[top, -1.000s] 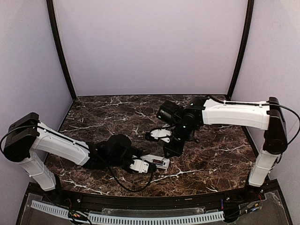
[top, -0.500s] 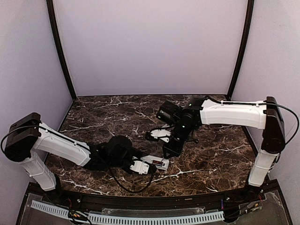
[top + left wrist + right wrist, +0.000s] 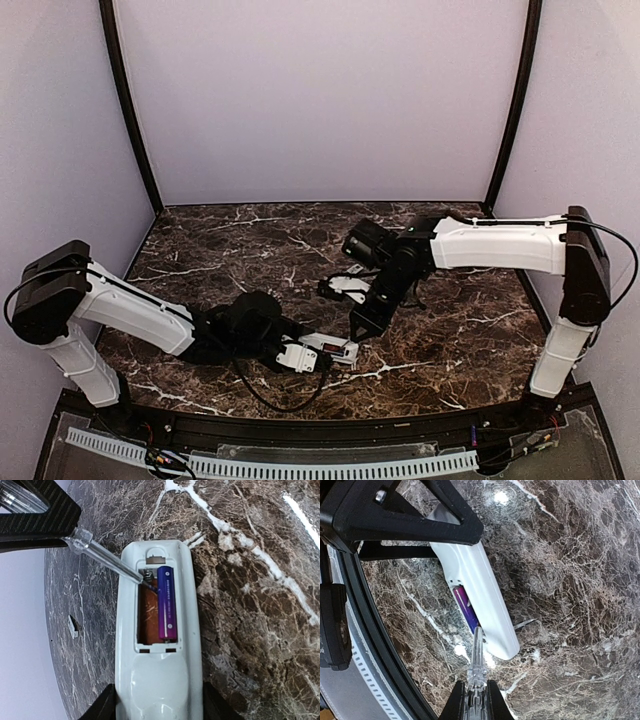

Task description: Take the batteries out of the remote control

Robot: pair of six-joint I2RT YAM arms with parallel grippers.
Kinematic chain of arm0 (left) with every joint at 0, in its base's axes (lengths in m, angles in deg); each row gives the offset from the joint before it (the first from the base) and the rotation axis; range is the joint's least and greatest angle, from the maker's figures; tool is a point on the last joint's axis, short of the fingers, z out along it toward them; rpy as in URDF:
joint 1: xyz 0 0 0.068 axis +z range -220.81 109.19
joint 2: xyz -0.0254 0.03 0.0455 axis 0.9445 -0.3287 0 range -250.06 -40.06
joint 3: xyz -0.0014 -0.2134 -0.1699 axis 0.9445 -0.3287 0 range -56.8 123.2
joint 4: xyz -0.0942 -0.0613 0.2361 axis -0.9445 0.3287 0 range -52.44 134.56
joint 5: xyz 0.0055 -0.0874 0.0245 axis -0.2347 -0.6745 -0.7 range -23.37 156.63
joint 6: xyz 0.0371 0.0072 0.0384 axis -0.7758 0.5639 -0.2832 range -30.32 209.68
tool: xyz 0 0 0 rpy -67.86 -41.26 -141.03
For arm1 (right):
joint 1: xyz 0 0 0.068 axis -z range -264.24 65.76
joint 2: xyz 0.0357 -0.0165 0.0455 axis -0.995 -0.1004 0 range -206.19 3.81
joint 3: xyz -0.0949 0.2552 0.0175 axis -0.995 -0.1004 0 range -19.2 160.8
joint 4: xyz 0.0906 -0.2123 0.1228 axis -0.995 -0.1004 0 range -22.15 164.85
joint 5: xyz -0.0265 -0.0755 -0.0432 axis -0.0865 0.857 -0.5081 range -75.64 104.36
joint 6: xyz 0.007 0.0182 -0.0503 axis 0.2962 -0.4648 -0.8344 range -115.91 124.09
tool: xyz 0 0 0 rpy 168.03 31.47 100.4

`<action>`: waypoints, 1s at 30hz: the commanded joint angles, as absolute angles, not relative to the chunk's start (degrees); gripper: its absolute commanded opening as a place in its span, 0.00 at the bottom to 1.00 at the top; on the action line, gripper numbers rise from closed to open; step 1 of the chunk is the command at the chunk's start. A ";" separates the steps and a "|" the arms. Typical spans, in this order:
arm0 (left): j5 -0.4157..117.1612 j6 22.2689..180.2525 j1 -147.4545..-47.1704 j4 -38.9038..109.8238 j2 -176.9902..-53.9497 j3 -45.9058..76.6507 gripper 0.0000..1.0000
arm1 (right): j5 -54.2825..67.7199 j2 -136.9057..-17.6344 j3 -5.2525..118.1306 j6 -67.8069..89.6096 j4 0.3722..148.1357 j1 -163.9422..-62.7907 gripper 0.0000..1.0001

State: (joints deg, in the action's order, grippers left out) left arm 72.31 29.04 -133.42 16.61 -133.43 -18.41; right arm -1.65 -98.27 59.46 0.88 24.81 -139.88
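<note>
While left hand (image 3: 159,707) pinches white remote (image 3: 475,585), 1 purple battery (image 3: 167,602) shows; right hand (image 3: 475,707) clamps clear probe (image 3: 477,650).

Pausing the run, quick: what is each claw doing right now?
Left claw: closed on the remote.
Right claw: closed on a clear screwdriver.

The slim white remote control (image 3: 337,347) is held tilted just above the marble table (image 3: 460,330), near the front edge at centre, its battery recess uncovered. One purple battery (image 3: 167,602) sits lengthwise in one bay; the bay beside it shows a bare orange-brown floor.
</note>
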 commanded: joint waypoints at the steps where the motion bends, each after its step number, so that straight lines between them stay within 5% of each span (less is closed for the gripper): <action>1: 73.66 30.15 -133.63 10.54 -133.22 -18.30 0.00 | -5.02 -99.88 56.31 3.64 27.00 -139.82 0.00; 30: 74.88 30.71 -133.59 9.88 -134.01 -18.45 0.00 | -16.39 -98.31 48.33 14.93 36.89 -134.63 0.00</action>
